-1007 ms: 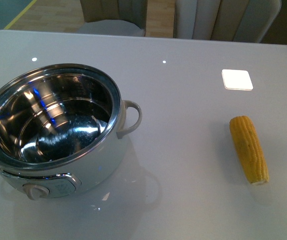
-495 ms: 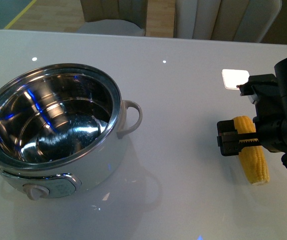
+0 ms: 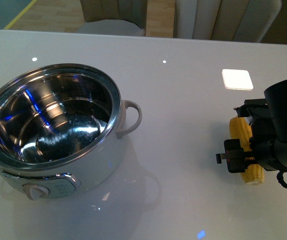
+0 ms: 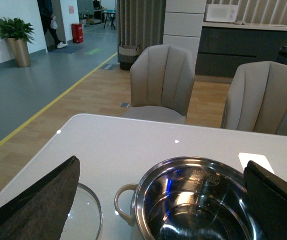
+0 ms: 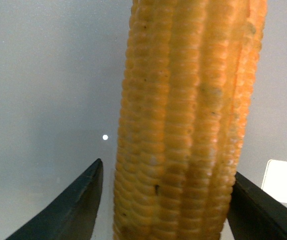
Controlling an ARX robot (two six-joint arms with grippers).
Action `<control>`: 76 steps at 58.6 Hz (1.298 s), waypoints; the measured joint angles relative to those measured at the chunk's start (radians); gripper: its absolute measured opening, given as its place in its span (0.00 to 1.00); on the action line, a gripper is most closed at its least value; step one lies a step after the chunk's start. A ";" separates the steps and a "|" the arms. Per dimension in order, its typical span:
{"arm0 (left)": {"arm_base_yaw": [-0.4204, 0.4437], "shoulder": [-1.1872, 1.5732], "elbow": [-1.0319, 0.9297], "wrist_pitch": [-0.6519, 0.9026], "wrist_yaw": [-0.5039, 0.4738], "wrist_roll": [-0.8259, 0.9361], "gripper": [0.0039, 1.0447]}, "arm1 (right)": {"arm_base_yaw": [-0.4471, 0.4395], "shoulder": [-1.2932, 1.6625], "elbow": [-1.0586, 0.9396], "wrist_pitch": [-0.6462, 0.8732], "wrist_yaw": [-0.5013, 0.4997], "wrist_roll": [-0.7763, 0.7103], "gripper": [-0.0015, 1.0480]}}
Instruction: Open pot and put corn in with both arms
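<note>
Hand (image 3: 247,159) lower now, astride corn (image 3: 239,131)

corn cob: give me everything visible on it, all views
The corn is one yellow-orange cob with straight kernel rows, lying flat on the white table, right of the pot and apart from it. The right gripper covers its middle; in the wrist view its fingers straddle the cob, one side showing a slight gap, not clamped.
</note>
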 joint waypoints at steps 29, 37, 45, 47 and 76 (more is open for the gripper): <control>0.000 0.000 0.000 0.000 0.000 0.000 0.94 | 0.098 -0.490 -0.091 -0.052 -0.217 0.199 0.21; 0.000 0.000 0.000 0.000 0.000 0.000 0.94 | 0.235 -0.560 -0.021 -0.064 -0.256 0.300 0.20; 0.000 0.000 0.000 0.000 0.000 0.000 0.94 | 0.377 -0.507 0.098 -0.084 -0.276 0.386 0.19; 0.000 0.000 0.000 0.000 0.000 0.000 0.94 | 0.395 -0.490 0.121 -0.086 -0.281 0.408 0.19; 0.000 0.000 0.000 0.000 0.000 0.000 0.94 | 0.519 -0.176 0.400 -0.103 -0.346 0.643 0.17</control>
